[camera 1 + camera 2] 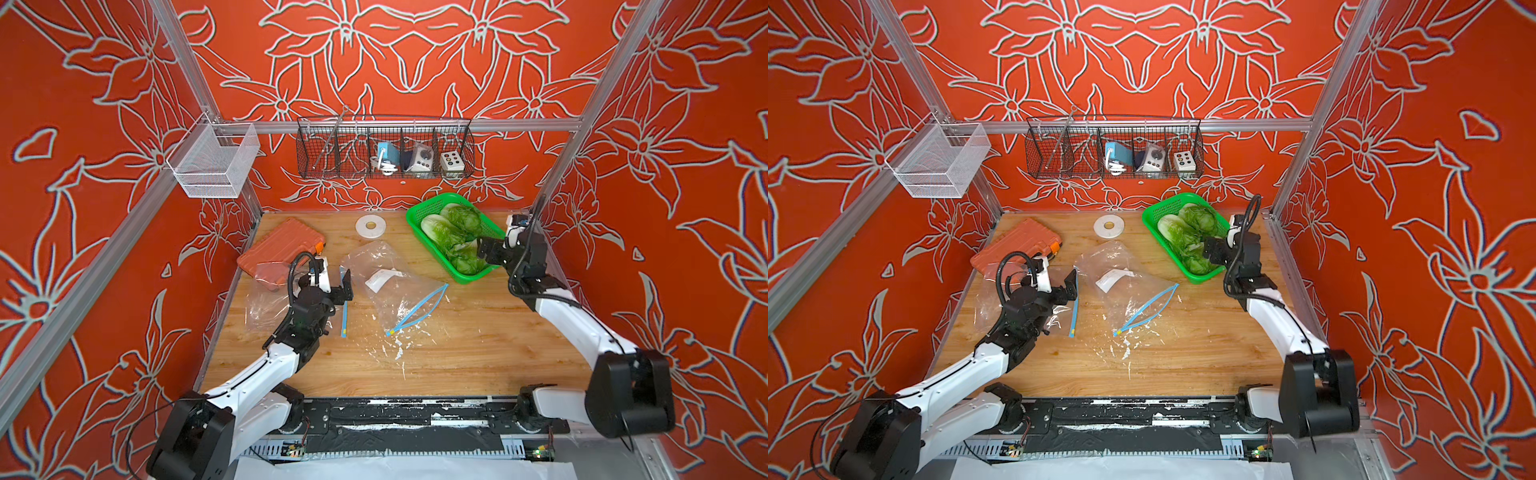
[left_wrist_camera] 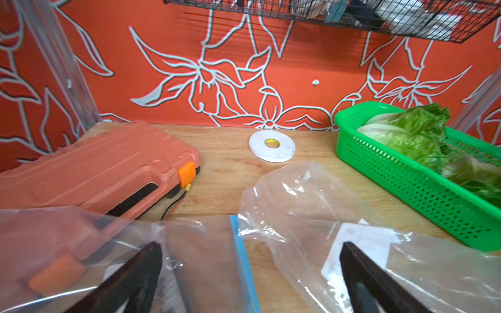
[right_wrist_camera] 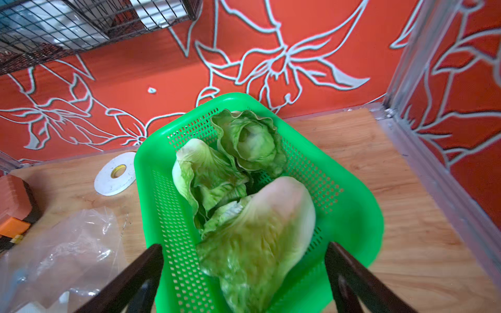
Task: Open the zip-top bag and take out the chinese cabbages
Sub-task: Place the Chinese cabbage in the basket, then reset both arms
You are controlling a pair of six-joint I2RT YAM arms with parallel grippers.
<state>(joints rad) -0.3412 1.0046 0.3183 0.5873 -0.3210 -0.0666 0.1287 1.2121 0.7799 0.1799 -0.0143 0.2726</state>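
Three chinese cabbages (image 3: 254, 238) lie in a green basket (image 1: 446, 197) at the back right of the table. My right gripper (image 1: 484, 251) hangs open just above the basket's near end, and the nearest head lies below its spread jaws, untouched by either finger. In both top views a clear zip-top bag (image 1: 395, 286) lies flat mid-table, its blue zip (image 1: 1148, 309) parted, with only a white label inside. My left gripper (image 1: 1073, 282) stands open above the blue zip edge (image 2: 244, 257) of a second clear bag (image 1: 266, 303) and holds nothing.
An orange tool case (image 1: 282, 249) lies at the back left, partly under the second bag. A white tape roll (image 1: 370, 226) sits by the back wall. A black wire rack (image 1: 384, 149) and a white mesh basket (image 1: 214, 162) hang above the table.
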